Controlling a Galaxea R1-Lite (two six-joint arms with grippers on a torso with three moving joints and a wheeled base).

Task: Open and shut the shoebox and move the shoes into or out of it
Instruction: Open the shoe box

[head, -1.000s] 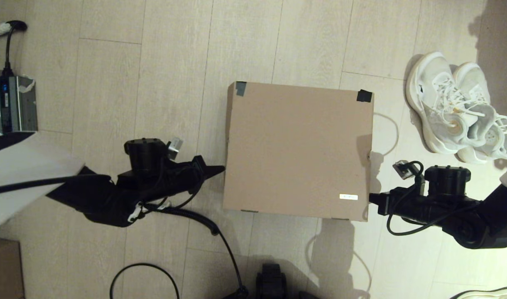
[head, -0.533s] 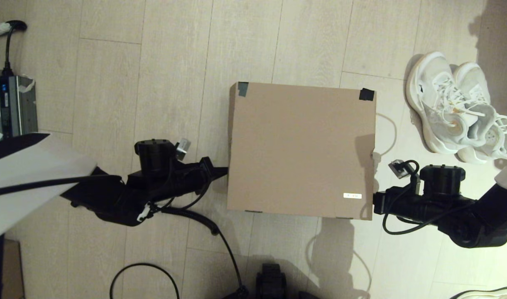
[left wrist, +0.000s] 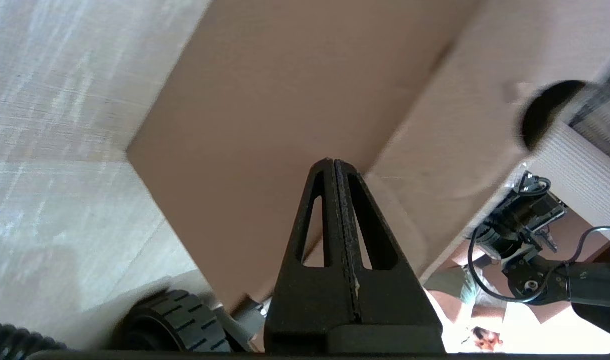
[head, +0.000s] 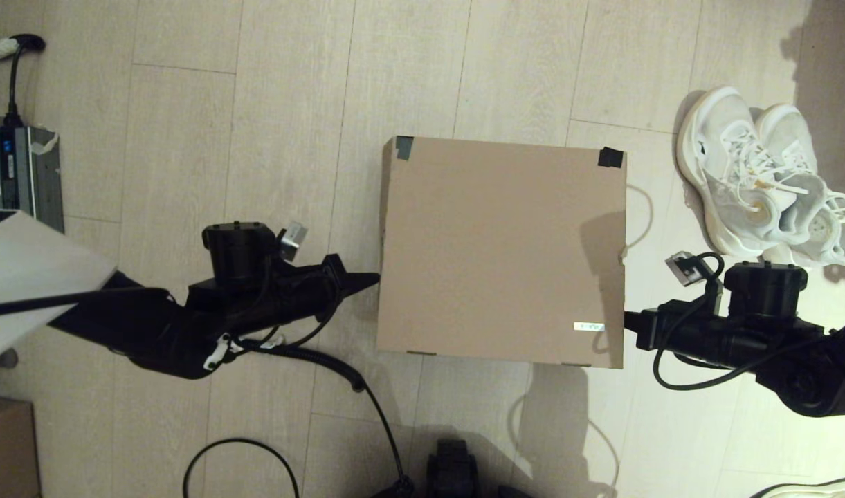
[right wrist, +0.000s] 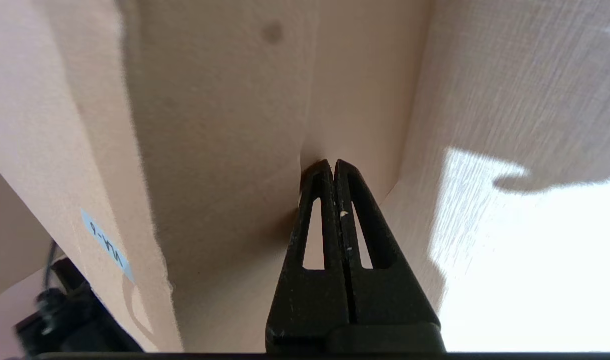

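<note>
Shoebox (head: 502, 250) lies closed on the floor between left gripper (head: 368, 280) and right gripper (head: 628, 320), jaws pressed together, empty; the 2 shoes (head: 765, 183) remain outside, unpacked.

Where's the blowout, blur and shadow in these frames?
Right wrist view: floor beside the shut right claw blown out white. Left wrist view: shoebox edges soft, bright patch at one corner behind the left claw. Head view: evenly lit, arm shadow across the shoebox lid near the right claw.
</note>
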